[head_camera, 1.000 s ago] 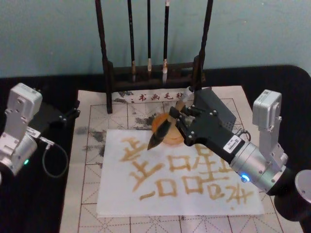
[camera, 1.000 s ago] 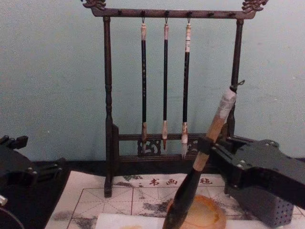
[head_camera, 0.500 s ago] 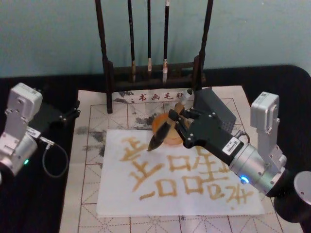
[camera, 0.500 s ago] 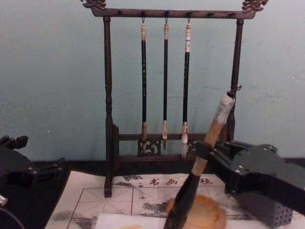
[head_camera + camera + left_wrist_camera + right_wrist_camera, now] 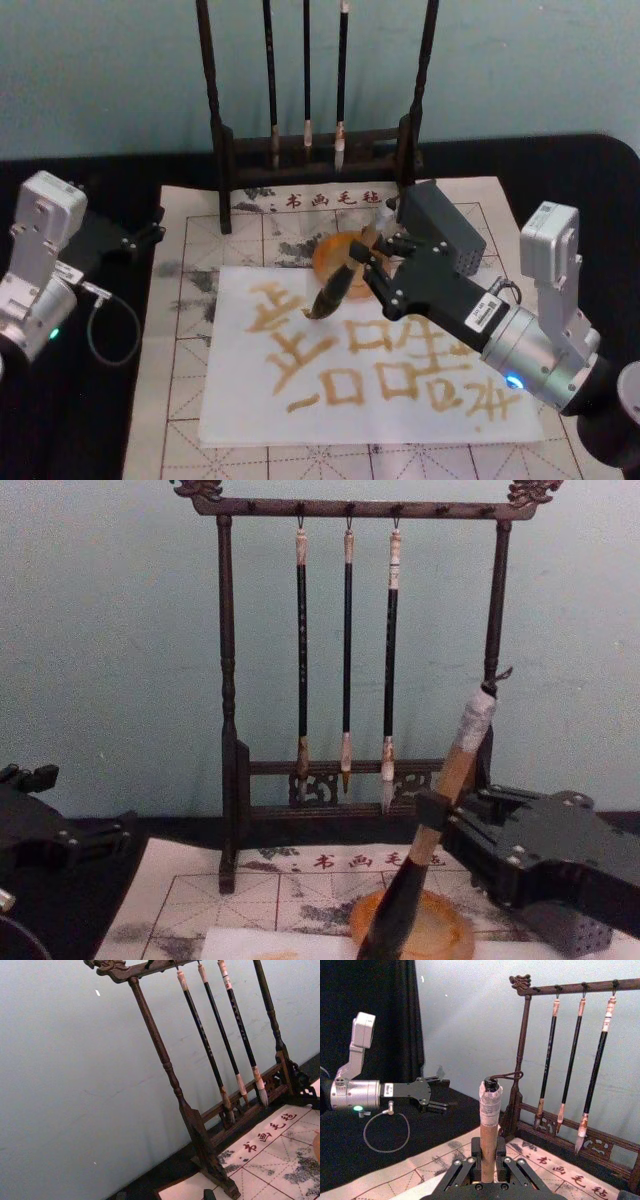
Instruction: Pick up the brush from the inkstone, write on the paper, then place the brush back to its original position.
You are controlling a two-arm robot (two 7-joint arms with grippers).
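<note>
While R tool (image 5: 368,256) clamps brush (image 5: 331,289) over paper (image 5: 250,400) (teal wall (image 5: 100,70) behind), L tool (image 5: 435,1093) gapes.

The brush (image 5: 334,286) is held clamped in the right gripper (image 5: 370,262), tilted, with its dark tip pointed down and away from the pincer over the paper (image 5: 240,400), on which amber characters are seen. The inkstone (image 5: 326,256) is seen just beside the pincer, under the brush. The left gripper (image 5: 148,236) is parked well apart to its left, above the black table (image 5: 90,420).
</note>
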